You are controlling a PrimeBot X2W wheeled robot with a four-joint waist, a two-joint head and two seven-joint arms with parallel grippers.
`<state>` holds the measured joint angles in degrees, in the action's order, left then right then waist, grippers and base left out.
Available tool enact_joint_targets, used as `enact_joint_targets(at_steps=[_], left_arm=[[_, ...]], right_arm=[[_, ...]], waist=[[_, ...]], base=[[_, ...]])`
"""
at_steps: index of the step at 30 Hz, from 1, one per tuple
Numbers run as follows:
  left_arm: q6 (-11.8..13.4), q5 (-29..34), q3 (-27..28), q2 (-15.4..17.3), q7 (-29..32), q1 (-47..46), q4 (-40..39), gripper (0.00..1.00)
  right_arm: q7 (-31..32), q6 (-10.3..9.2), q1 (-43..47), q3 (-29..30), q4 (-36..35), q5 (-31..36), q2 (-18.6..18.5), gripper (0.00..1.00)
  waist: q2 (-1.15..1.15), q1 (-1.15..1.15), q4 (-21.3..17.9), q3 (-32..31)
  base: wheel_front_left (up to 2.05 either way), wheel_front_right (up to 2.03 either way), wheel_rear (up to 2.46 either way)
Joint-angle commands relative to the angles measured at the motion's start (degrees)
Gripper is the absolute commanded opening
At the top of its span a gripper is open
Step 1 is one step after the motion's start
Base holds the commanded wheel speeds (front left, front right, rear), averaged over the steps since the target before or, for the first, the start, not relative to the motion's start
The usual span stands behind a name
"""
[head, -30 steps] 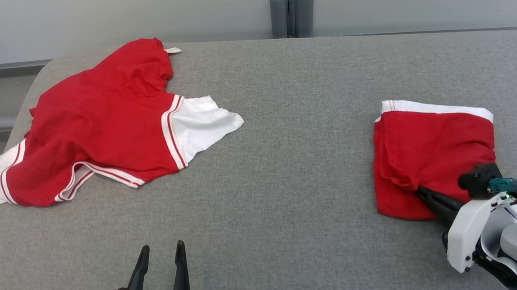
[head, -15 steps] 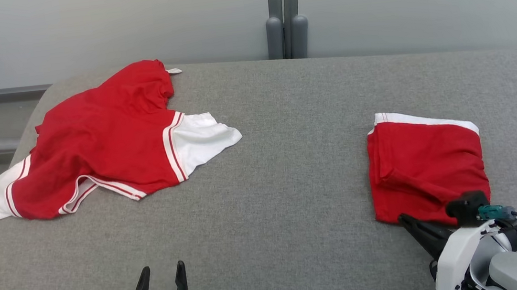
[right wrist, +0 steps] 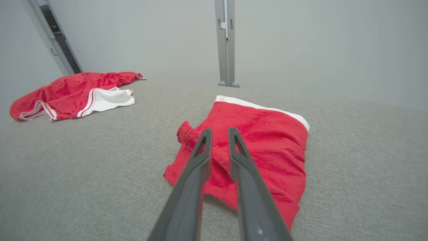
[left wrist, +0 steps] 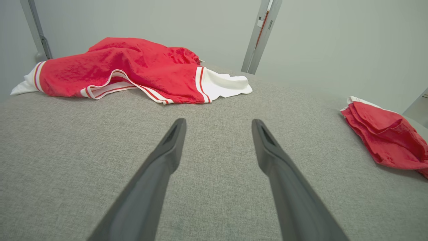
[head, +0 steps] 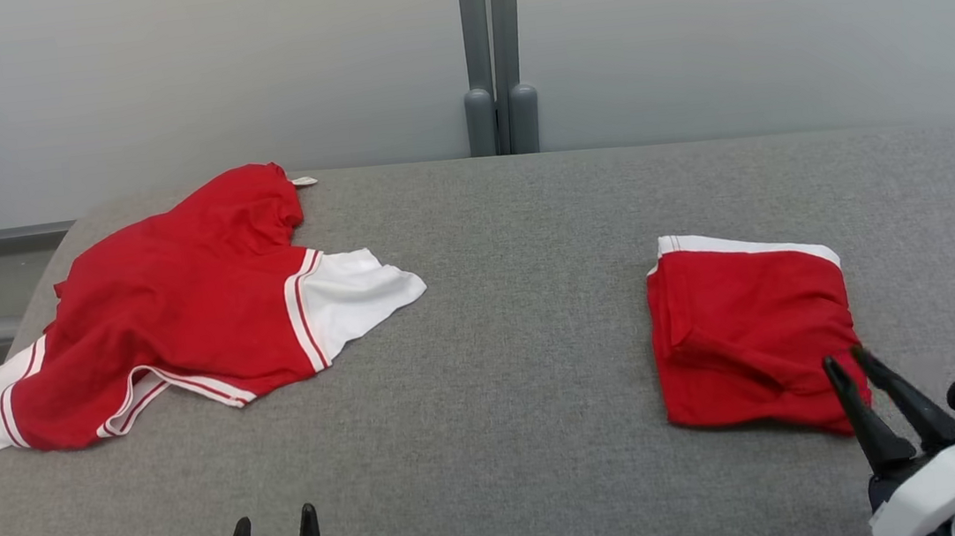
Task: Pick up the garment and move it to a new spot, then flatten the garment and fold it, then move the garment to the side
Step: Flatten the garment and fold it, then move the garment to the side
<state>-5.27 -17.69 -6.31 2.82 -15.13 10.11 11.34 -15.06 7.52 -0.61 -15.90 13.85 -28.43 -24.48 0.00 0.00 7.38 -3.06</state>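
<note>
Two red cloth garments lie well apart on the grey fabric-covered desk (head: 511, 415). The task's one, a folded red cloth garment (head: 749, 319) with a white band along its far edge, sits as a rough rectangle on my right side of the desk. It lies flat on the fabric with a few soft creases, and its layers show along its left edge.

My right jaws stand a little apart, with a narrow gap between the two long dark fingers (head: 866, 422) and nothing clamped in it. In the head view their tips overlap the near right corner of the folded garment. They do not touch the cloth but hang clear above it. From my right wrist the folded garment (right wrist: 267, 150) lies beyond and beneath the fingertips.

My left jaws are spread wide and hold nothing. Their fingers (left wrist: 167, 154) point across bare desk near its front edge, well away from both garments.

Toward the far left corner lies a crumpled red cloth shirt with white sleeves and striped trim (head: 171, 309). One white sleeve spreads toward the middle of the desk, and a small white tag (head: 304, 180) shows at the shirt's far end. Behind the desk's far edge are a pale grey wall (head: 155, 71) and a grey upright post (head: 495, 53).
</note>
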Motion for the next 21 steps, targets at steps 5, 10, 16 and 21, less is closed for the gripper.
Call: enact_joint_targets(at_steps=[5, 10, 16, 21], left_arm=[[-0.2, 0.9, 1.1, 0.1, 0.0, 1.3, -0.9, 1.00], [-0.2, 1.5, 1.7, 0.1, 0.0, 1.9, -1.4, 1.00], [-0.3, 2.0, 2.1, 0.1, 0.0, 2.3, -1.5, 1.00], [-0.6, 2.3, 2.2, 0.1, 0.0, 2.5, -1.0, 1.00]], right_arm=[[-0.1, -0.07, 8.3, 13.2, -5.8, 8.5, 6.6, 1.00], [-0.2, -0.06, 13.4, 21.8, -6.9, 13.2, 12.2, 1.00], [-0.2, -0.07, 14.8, 23.4, -7.4, 14.9, 14.2, 1.00], [-0.2, -0.07, 14.6, 23.5, -8.1, 15.8, 14.3, 1.00]], waist=[[0.00, 0.00, -0.4, -0.9], [0.00, 0.00, -0.2, -1.6], [0.00, 0.00, -0.4, -1.5], [0.00, 0.00, -0.5, -1.3]], base=[[0.00, 0.00, 0.00], [0.00, 0.00, 0.00], [0.00, 0.00, 0.00], [0.00, 0.00, 0.00]])
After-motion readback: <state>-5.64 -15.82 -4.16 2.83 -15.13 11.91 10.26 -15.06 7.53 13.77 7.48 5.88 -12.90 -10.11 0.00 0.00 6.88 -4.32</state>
